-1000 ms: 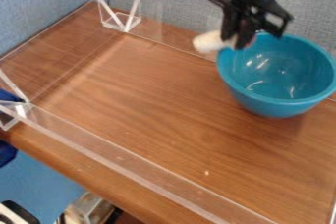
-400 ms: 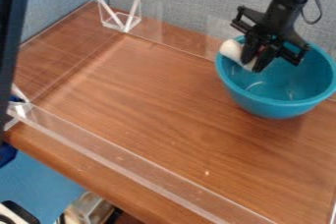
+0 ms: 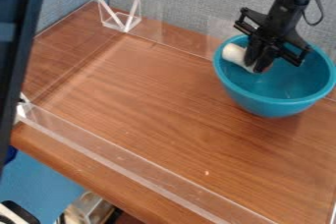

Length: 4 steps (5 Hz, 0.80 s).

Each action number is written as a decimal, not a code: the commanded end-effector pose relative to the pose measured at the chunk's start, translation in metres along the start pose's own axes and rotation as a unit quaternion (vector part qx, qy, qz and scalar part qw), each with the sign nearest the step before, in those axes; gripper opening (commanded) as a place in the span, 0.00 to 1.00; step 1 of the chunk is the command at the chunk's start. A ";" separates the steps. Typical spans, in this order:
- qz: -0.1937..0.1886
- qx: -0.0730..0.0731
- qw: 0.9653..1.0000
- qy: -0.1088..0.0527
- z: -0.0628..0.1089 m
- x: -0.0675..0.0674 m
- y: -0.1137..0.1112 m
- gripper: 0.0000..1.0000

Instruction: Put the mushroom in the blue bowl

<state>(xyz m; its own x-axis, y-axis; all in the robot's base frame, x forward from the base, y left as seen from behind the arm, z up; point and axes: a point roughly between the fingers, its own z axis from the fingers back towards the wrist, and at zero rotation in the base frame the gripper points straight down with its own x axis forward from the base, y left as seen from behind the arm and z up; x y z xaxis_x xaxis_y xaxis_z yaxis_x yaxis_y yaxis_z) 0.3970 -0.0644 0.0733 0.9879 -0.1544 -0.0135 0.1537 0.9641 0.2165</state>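
The blue bowl stands at the right of the wooden table, glossy teal and deep. My gripper points down over the bowl's left inner side, its black fingers dipping just inside the rim. The mushroom shows as a small cream-white lump at the left of the fingers, level with the bowl's rim; its cap is hidden behind the fingers. The gripper looks shut on the mushroom.
Low clear acrylic walls run round the wooden tabletop, with a clear triangular bracket at the back left. A grey backdrop stands behind. A dark blurred upright shape covers the left edge of the view.
The gripper has carried the mushroom right and down, from behind the bowl's left rim to just inside the bowl. In the last half second it barely moved.
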 end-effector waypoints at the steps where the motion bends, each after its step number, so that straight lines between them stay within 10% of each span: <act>1: 0.026 -0.001 0.999 -0.026 0.018 0.006 0.024 0.00; 4: -0.032 0.000 0.999 -0.029 -0.004 0.023 0.007 0.00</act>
<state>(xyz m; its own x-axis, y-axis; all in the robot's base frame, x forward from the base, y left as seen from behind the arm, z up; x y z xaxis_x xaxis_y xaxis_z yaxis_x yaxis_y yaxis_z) 0.4109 -0.0578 0.0510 0.9735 -0.2239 -0.0460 0.2286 0.9493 0.2160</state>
